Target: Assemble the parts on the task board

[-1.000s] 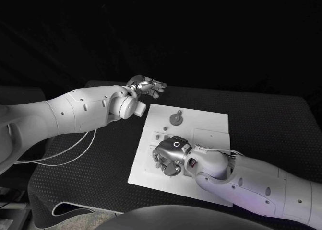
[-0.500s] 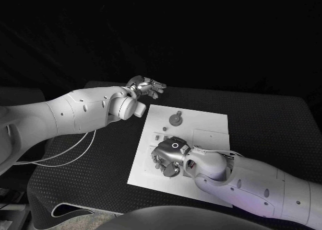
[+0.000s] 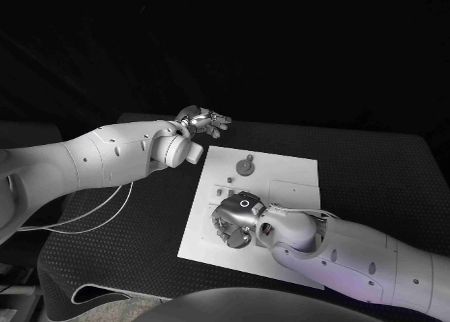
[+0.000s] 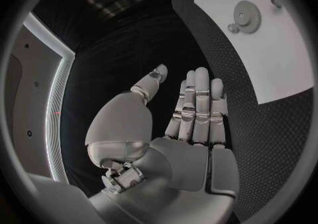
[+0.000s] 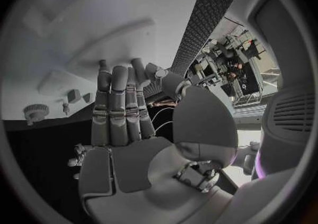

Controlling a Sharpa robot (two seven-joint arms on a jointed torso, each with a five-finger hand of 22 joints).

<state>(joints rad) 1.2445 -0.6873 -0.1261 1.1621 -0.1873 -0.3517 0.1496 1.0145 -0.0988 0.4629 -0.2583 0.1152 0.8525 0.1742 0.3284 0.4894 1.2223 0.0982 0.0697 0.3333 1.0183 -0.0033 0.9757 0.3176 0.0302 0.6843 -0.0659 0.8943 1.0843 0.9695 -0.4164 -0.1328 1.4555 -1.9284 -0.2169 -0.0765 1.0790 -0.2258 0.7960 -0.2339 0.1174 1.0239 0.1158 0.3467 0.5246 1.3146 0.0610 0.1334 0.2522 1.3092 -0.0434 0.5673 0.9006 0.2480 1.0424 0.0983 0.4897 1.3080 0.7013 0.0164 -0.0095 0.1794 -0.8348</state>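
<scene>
The white task board (image 3: 283, 180) lies in the middle of the table. A grey gear (image 3: 246, 166) sits near its far left corner, with small parts (image 3: 228, 180) just in front of it. My right hand (image 3: 235, 220) hovers low over the board's near left area, fingers curled, thumb tip close to the index fingertip, with nothing in it. In the right wrist view its fingers (image 5: 118, 107) point toward the board (image 5: 99, 28), with the gear (image 5: 36, 112) and small parts off to their left. My left hand (image 3: 204, 121) is raised beyond the board's far left corner, its flat palm (image 4: 192, 128) empty.
The black table (image 3: 379, 168) stretches around the board on all sides. A thin white cable (image 3: 99, 218) loops on the table under my left arm. In the left wrist view the board (image 4: 285, 49) and gear (image 4: 248, 16) lie off to the side of my fingers.
My right hand has crept slightly toward the board's left edge. The left hand and the parts have stayed where they were.
</scene>
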